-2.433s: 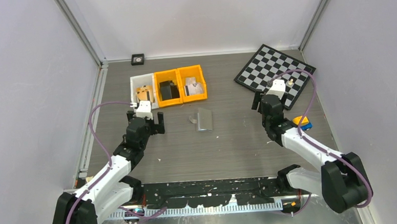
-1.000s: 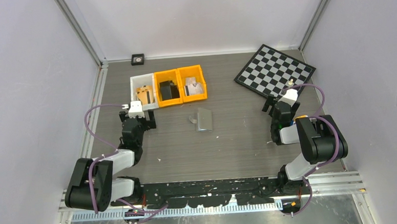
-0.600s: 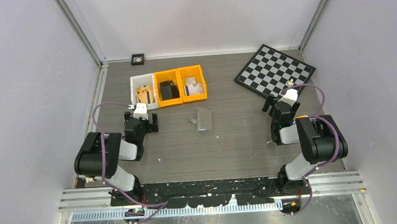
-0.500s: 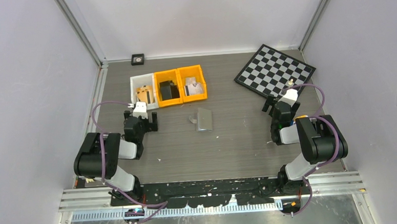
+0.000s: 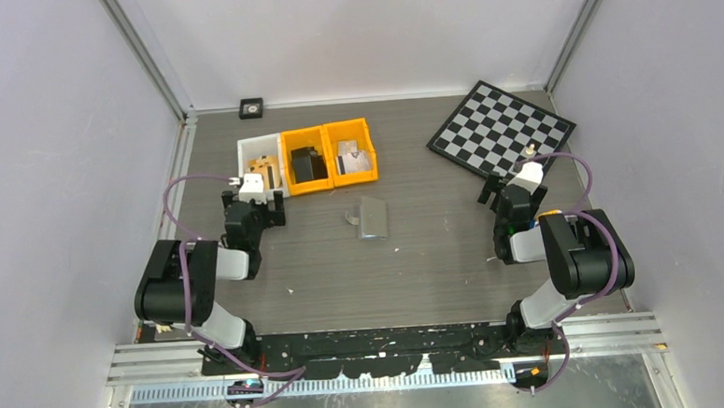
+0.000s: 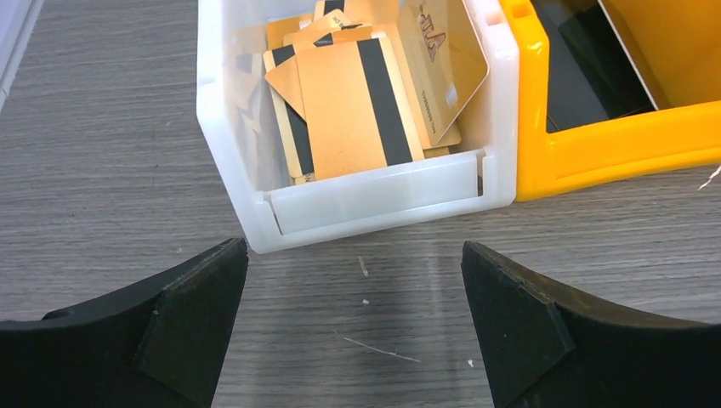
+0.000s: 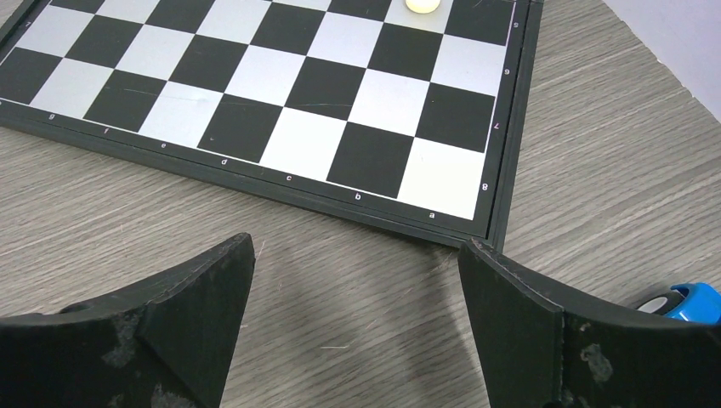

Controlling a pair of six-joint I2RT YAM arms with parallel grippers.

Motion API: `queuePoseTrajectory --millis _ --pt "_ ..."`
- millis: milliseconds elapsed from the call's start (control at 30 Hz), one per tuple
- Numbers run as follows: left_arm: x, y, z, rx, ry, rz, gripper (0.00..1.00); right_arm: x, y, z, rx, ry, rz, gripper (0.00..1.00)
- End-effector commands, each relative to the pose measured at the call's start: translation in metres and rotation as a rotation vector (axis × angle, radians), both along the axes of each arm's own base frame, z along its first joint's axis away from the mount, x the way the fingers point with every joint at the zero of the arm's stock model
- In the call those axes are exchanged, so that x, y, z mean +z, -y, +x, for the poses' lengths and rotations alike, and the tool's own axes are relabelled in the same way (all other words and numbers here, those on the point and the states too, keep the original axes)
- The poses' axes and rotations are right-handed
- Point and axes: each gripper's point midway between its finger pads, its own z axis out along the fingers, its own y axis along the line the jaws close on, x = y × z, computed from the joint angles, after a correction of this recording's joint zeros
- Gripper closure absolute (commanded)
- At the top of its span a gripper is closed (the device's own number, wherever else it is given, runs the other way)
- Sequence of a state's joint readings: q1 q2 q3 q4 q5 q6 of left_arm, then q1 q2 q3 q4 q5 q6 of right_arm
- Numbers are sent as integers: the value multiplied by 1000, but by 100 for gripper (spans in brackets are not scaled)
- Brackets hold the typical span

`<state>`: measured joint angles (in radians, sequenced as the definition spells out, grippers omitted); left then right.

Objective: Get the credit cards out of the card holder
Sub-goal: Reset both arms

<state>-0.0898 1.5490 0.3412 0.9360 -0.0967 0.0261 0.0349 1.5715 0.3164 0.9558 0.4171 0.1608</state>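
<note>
The card holder (image 5: 372, 217) lies flat on the grey surface (image 5: 344, 280), just in front of the row of bins and between the two arms, touched by neither. No credit cards show outside it, so by my reading they are inside and the job is not yet begun. The left claw (image 6: 353, 263) is spread wide with nothing between its fingers, and it faces the front wall of the white bin (image 6: 374, 191), where a loose pile of gold-tan cards with black stripes sits. The orange bin (image 6: 595, 144) stands touching that bin's right side. The right claw (image 7: 357, 255) is equally wide and empty, low over the surface near a corner of the chessboard (image 7: 281, 85), with a small blue object (image 7: 693, 299) at the edge of its view. The chief risk is a wrong target: the left claw is lined up on the bin's loose cards rather than the holder, and closing there would lift something the task never asked for. The second risk is the holder itself. It looks thin, smooth and light, so a pinch from one side would likely shove it across the surface rather than grip it. Pulling a card with nothing bracing the case may drag both along together. Both claws also start well apart from it — a hurried reach could knock the bins.
</note>
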Motion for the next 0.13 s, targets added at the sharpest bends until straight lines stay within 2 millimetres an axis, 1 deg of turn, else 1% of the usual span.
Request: queuePoseTrajectory --millis 0,100 --pt "10 -6 7 34 28 -4 0 20 5 9 -31 74 5 6" --pt "10 -5 7 26 29 -3 0 21 5 10 -31 76 4 5"
